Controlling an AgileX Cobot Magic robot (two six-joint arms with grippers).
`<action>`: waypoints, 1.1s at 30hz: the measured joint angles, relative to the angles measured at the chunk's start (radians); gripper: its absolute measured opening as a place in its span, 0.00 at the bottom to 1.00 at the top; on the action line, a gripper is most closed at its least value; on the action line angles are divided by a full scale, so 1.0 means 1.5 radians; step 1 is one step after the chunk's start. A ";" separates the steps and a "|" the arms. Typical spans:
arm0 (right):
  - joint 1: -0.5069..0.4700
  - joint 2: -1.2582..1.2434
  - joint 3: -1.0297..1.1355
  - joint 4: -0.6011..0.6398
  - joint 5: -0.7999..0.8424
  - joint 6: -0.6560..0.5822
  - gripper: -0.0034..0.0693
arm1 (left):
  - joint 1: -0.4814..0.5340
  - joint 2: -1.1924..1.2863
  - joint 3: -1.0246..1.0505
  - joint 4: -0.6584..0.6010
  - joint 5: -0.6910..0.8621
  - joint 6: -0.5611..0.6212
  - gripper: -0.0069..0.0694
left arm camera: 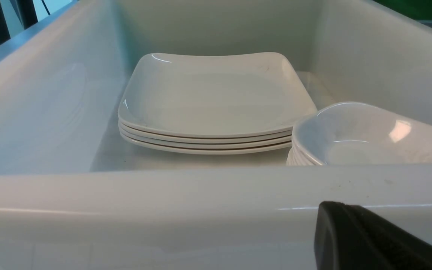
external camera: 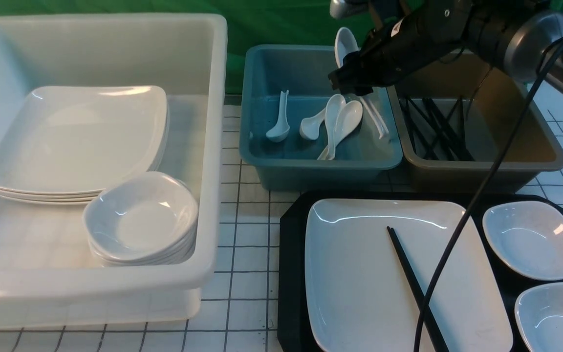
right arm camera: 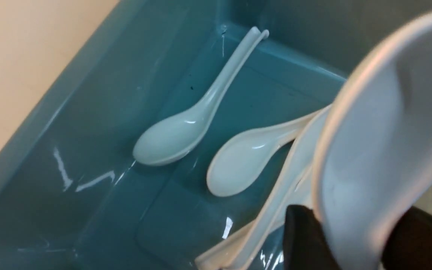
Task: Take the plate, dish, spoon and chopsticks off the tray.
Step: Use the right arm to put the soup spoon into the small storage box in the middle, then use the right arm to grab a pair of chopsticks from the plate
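Observation:
The black tray (external camera: pixel 291 264) lies at the front right. On it rest the large white plate (external camera: pixel 359 274), with the black chopsticks (external camera: pixel 408 278) lying across it, and two small white dishes (external camera: pixel 535 239) (external camera: pixel 560 313). My right gripper (external camera: pixel 347 80) hangs over the blue tub (external camera: pixel 262 146), half open around a white spoon (external camera: pixel 344 45) whose bowl sticks up behind it. In the right wrist view the spoon (right arm camera: pixel 381 123) sits between the right gripper's (right arm camera: pixel 354 225) two black fingers. My left gripper (left arm camera: pixel 332 210) is shut and empty, low in front of the white tub's near wall (left arm camera: pixel 163 210).
The white tub (external camera: pixel 115 288) holds a stack of large plates (external camera: pixel 76 142) and a stack of small dishes (external camera: pixel 140 220). Several spoons (external camera: pixel 333 122) lie in the blue tub. The brown tub (external camera: pixel 506 166) holds black chopsticks. A black cable (external camera: pixel 482 195) hangs across the tray.

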 joint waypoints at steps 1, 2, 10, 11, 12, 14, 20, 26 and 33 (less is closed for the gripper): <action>0.000 0.000 -0.001 0.000 -0.001 0.000 0.49 | 0.000 0.000 0.000 0.000 0.000 0.000 0.10; 0.000 0.000 -0.001 0.000 -0.001 0.000 0.49 | 0.000 0.000 0.000 0.000 0.000 0.000 0.10; 0.000 -0.062 -0.004 -0.007 0.100 0.000 0.38 | 0.000 0.000 0.000 0.000 0.000 0.000 0.10; 0.000 -0.070 -0.004 -0.008 0.106 0.000 0.37 | 0.000 0.000 0.000 0.000 0.000 0.000 0.10; 0.000 -0.109 -0.006 -0.017 0.164 -0.002 0.27 | 0.000 0.000 0.000 0.000 0.000 0.000 0.10; 0.000 -0.147 -0.007 -0.023 0.229 -0.004 0.18 | 0.000 0.000 0.000 0.000 0.000 0.000 0.10; 0.000 -0.278 0.049 -0.031 0.323 0.033 0.05 | 0.000 0.000 0.000 -0.001 0.000 0.000 0.10; 0.019 -0.382 0.271 -0.033 0.330 0.103 0.10 | 0.000 0.000 0.000 -0.001 0.000 0.000 0.10; 0.076 -0.399 0.552 -0.033 0.262 0.136 0.50 | 0.000 0.000 0.000 -0.002 0.000 0.000 0.10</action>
